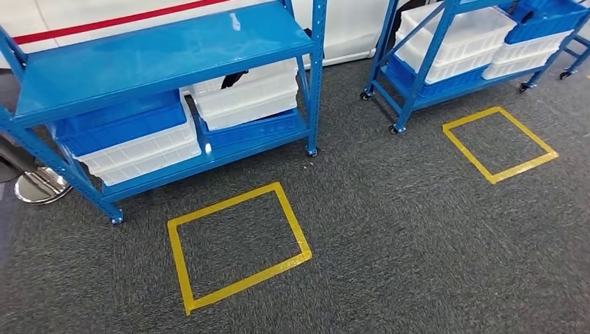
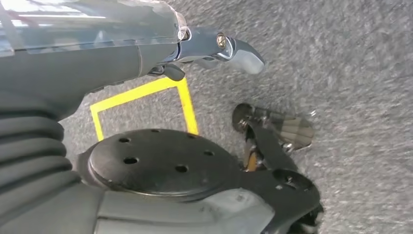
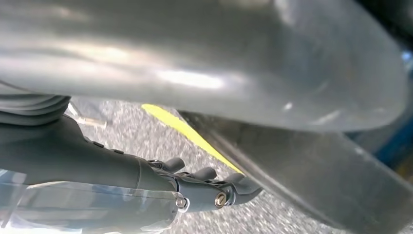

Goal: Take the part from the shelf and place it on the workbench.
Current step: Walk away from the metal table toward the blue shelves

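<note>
The big blue shelf (image 1: pixel 167 62) stands on the grey carpet (image 1: pixel 389 229), and everything else is best placed from it. A second blue shelf (image 1: pixel 445 56) on castors stands well apart to its side, likewise stacked with white and blue crates. On the big shelf's lower level sit white crates (image 1: pixel 243 94) and blue crates (image 1: pixel 118 125), kept low where arms could reach them; whatever part is wanted presumably lies in one of these, though I cannot make it out. Just in front of the shelf a yellow tape square (image 1: pixel 236 243) marks the floor, likely a standing spot; another square (image 1: pixel 497 142) fronts the second shelf. The left hand (image 2: pixel 219 48) hangs over the carpet, fingers loosely extended and holding nothing. The right hand (image 3: pixel 204 187) hangs likewise, fingers slightly curled, empty.
</note>
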